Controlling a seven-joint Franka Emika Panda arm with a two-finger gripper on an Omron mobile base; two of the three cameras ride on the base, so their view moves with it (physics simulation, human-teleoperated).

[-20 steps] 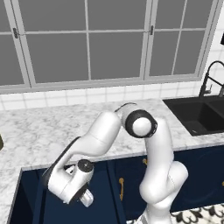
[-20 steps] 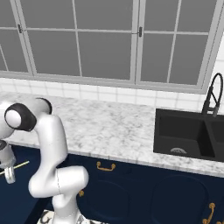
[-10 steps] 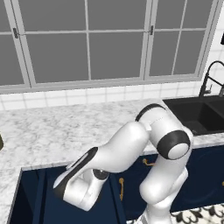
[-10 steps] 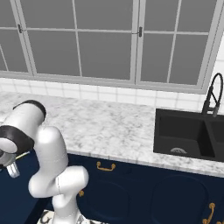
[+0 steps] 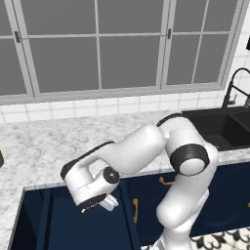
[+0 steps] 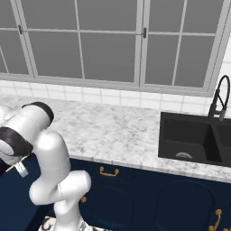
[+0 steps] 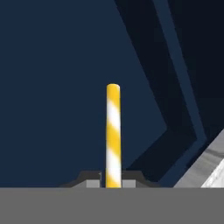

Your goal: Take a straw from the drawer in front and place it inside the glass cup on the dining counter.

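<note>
Yellow-white striped straw [image 7: 113, 135] clamped in hand [image 7: 112, 183], long axis pointing straight up mid-frame, above drawer [image 7: 52, 87].

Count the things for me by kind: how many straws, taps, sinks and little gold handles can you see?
straw, striped yellow and white, held in the gripper: 1
tap: 1
sink: 1
gold handles, as seen in the right base view: 4
Total: 7
</note>
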